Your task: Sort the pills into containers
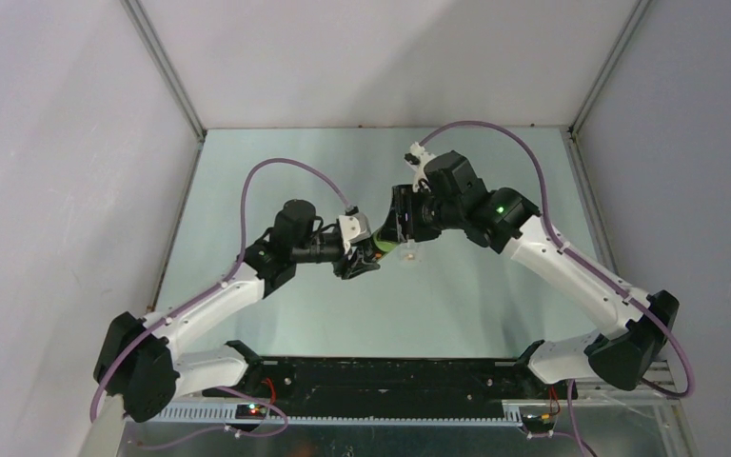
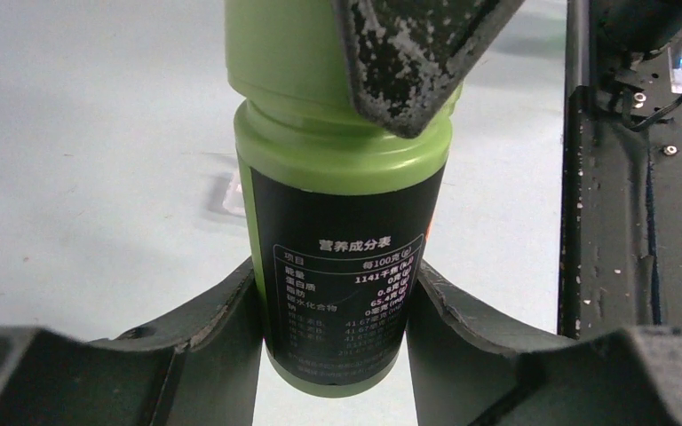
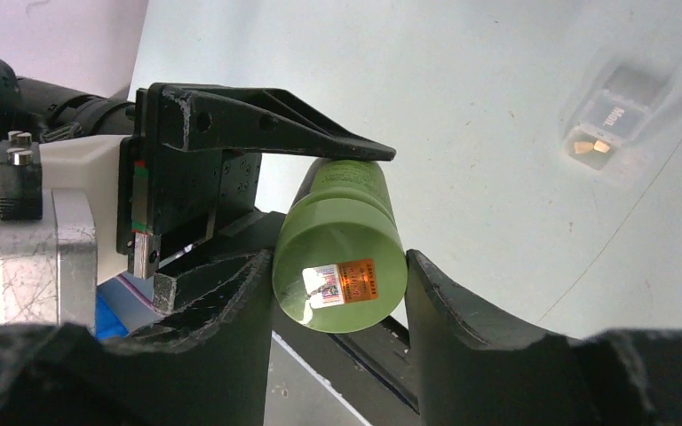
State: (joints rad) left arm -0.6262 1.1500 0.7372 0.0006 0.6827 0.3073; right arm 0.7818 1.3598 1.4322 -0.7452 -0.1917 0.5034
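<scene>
Green bottle (image 3: 337,232) foremost (containers (image 3: 617,111) beyond)

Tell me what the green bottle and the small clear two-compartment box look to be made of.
The green bottle: likely plastic, smooth semi-gloss; even opaque colour, soft sheen, moulded shoulder, printed black label wrapped around it.
The clear box: probably hard transparent plastic; the table shows through its walls and the pale pills inside are visible. It is blurred, so its finish is uncertain.

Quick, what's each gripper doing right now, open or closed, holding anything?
Left gripper: closed on the green bottle, around its body.
Right gripper: closed on the same bottle's cap end.
</scene>
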